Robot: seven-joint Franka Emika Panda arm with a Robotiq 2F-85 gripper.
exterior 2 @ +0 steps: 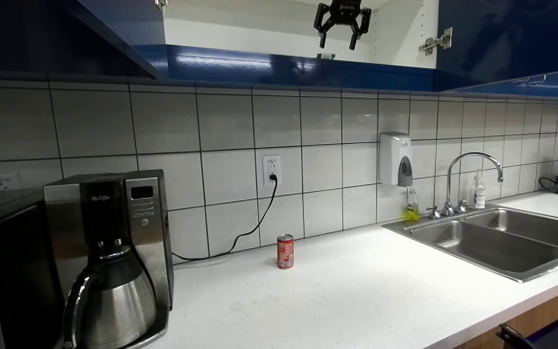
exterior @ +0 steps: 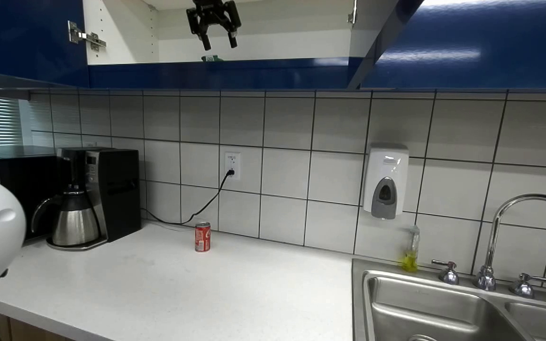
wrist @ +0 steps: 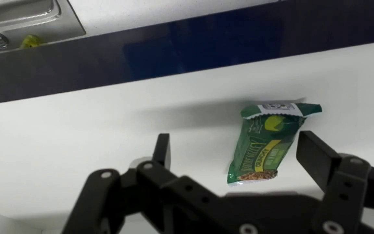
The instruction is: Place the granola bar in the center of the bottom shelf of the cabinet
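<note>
The green granola bar (wrist: 265,146) lies on the white bottom shelf (wrist: 76,136) of the cabinet in the wrist view. It is slanted, with its far end towards the shelf's blue front edge. My gripper (wrist: 235,143) is open and empty above it, with the bar between the fingers, nearer the right finger. In both exterior views only the bar's top (exterior: 212,58) (exterior 2: 326,56) shows over the front rail of the blue cabinet (exterior: 273,72) (exterior 2: 284,68). The open gripper (exterior: 220,45) (exterior 2: 337,47) hangs inside the cabinet, its fingertips above the bar. The rail hides the shelf surface there.
The cabinet doors (exterior: 22,42) (exterior 2: 502,39) stand open at both sides. Below, the counter (exterior: 183,293) holds a red can (exterior: 202,237) (exterior 2: 285,251), a coffee maker (exterior: 112,189) and a sink (exterior: 360,303). A soap dispenser (exterior: 386,180) hangs on the tiles.
</note>
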